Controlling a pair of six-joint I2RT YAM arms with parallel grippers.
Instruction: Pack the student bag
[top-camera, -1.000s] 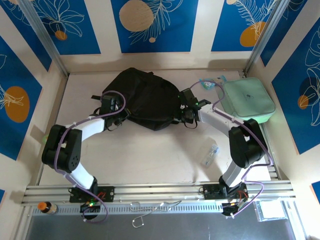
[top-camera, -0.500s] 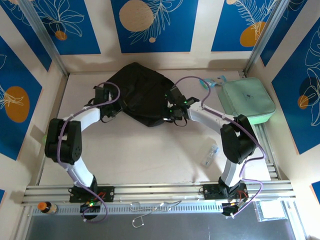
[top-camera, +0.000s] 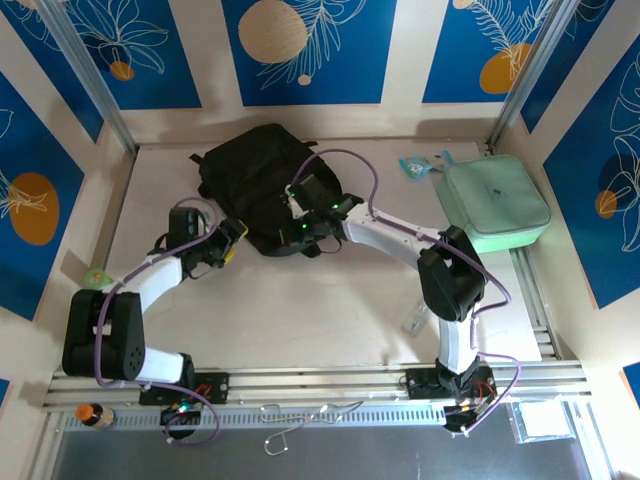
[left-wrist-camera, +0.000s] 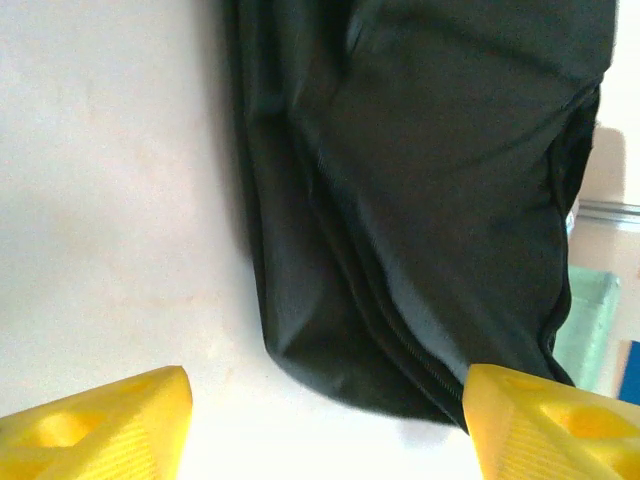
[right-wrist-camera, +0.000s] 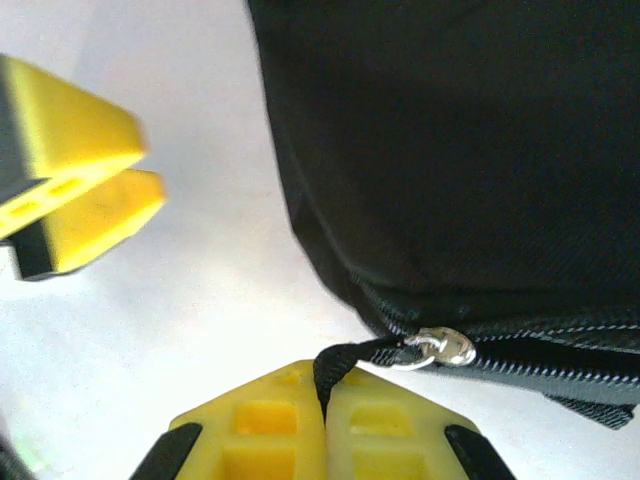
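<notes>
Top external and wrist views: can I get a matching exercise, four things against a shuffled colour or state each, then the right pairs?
Things:
1. student bag
2. zip case
3. left hand
4. right hand

Colours or states:
a. shut on the zipper pull
b. black
c. open, nothing between its fingers
d. mint green

Pairs: 1-b, 2-d, 3-c, 4-a

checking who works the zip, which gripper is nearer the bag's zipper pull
Right. The right gripper pinches the cord of the zipper pull on the student bag; the left gripper hangs open beside the bag, off it.
</notes>
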